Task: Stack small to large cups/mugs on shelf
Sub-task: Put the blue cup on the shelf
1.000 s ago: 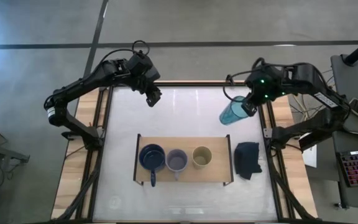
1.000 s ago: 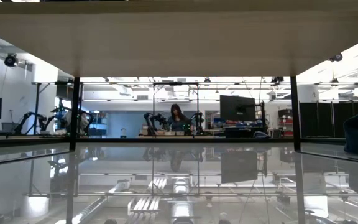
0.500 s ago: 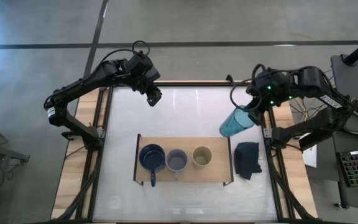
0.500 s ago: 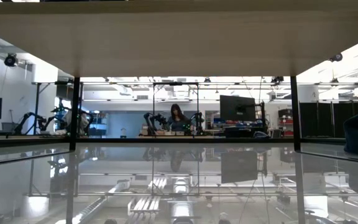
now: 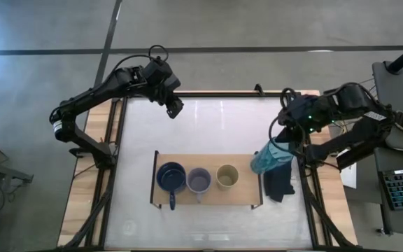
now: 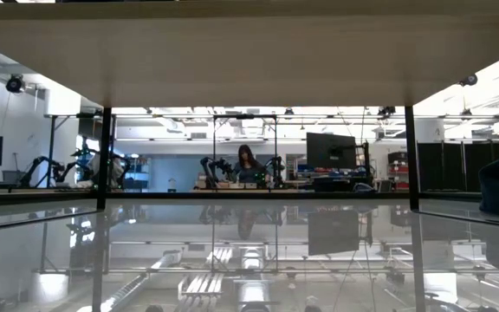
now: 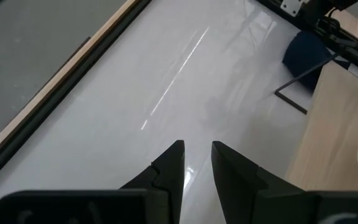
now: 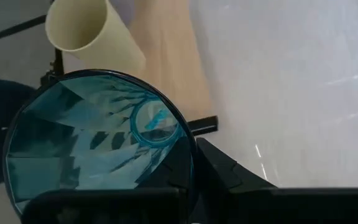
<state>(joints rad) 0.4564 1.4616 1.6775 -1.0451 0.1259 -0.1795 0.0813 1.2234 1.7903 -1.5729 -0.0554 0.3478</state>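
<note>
Carried from the table's two o'clock corner, the teal tumbler (image 5: pixel 265 158) now hangs tilted over the shelf (image 5: pixel 247 197) end at three o'clock, pinched by the right gripper (image 5: pixel 283 143). Navy mug (image 5: pixel 170 176), grey mug (image 5: pixel 199 181) and tan cup (image 5: pixel 227 176) sit in a row on the shelf. At eleven o'clock the left gripper (image 7: pixel 196 163) waits, fingers slightly parted and empty.

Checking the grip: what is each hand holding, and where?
Right hand holds the teal tumbler at its rim; left hand holds nothing.

Overhead looks straight down; low view, apparently under shelf (image 6: pixel 249 52), faces outward.
</note>
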